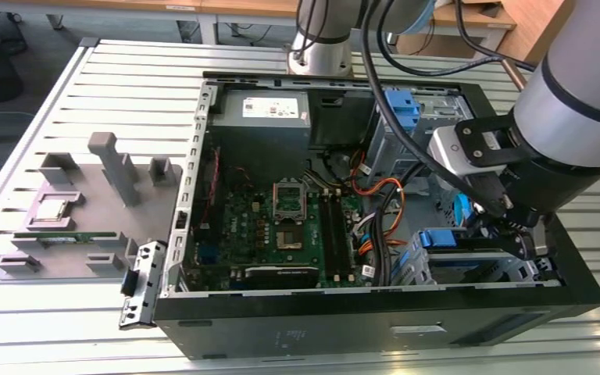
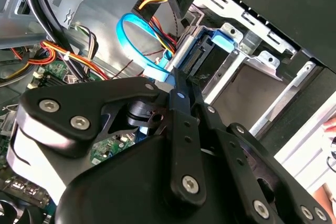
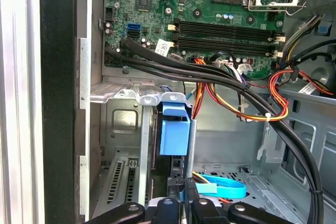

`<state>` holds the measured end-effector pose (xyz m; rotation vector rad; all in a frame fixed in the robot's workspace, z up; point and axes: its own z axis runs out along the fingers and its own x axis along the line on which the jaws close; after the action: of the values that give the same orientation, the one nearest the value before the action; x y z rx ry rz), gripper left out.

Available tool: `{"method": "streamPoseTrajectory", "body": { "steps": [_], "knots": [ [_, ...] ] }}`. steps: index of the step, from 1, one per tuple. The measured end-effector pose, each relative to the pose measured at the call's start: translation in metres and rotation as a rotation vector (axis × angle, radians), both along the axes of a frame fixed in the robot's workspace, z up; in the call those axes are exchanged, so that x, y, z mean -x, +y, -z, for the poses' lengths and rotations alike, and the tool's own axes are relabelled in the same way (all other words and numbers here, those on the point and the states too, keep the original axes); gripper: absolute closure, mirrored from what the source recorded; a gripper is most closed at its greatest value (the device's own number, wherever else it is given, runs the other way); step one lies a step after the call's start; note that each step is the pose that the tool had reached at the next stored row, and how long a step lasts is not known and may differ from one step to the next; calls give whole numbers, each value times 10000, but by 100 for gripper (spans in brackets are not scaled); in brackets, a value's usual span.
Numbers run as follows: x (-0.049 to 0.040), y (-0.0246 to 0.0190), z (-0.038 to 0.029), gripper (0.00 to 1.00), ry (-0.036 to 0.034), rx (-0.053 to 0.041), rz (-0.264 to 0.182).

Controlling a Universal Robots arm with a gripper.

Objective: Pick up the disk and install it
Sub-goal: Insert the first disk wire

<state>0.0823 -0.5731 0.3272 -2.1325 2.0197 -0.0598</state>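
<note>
Open black steel PC case (image 1: 383, 324) lies on a slatted pale metal tabletop (image 1: 123, 86). Inside: green motherboard (image 1: 279, 226) w/ square CPU socket and long dark RAM slots, plus bundled black, orange and red cables (image 3: 236, 85).

Disk (image 3: 174, 135) stands on edge in the grey sheet-metal drive cage (image 3: 126, 129) at the case corner toward the exterior view's right. Its blue plastic carrier shows as a blocky tab, w/ a thin silver edge beside it. In the exterior view the blue carrier (image 1: 441, 238) sits at the cage top.

Claw (image 3: 185, 195), black w/ bolted linkage arms, is directly in line w/ the disk's end. Its fingers (image 2: 181, 95) look nearly together, at or just off the disk's connector end; can't tell if they actually pinch it.

A flat light-blue data cable (image 2: 137, 40) loops beside the fingers.

Grey foam tray (image 1: 71, 211) w/ cut-outs rests on the tabletop toward the exterior view's left, well apart.
</note>
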Motion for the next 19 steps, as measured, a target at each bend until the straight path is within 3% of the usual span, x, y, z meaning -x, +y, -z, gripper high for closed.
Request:
{"method": "streamPoseTrajectory", "body": {
  "steps": [9,10,14,19],
  "knots": [
    [0,0,13,83,-2,-19,0],
    [0,0,9,76,-1,-10,0],
    [0,0,2,76,0,-4,0],
    [0,0,-91,76,0,-7,0]
  ]
}}
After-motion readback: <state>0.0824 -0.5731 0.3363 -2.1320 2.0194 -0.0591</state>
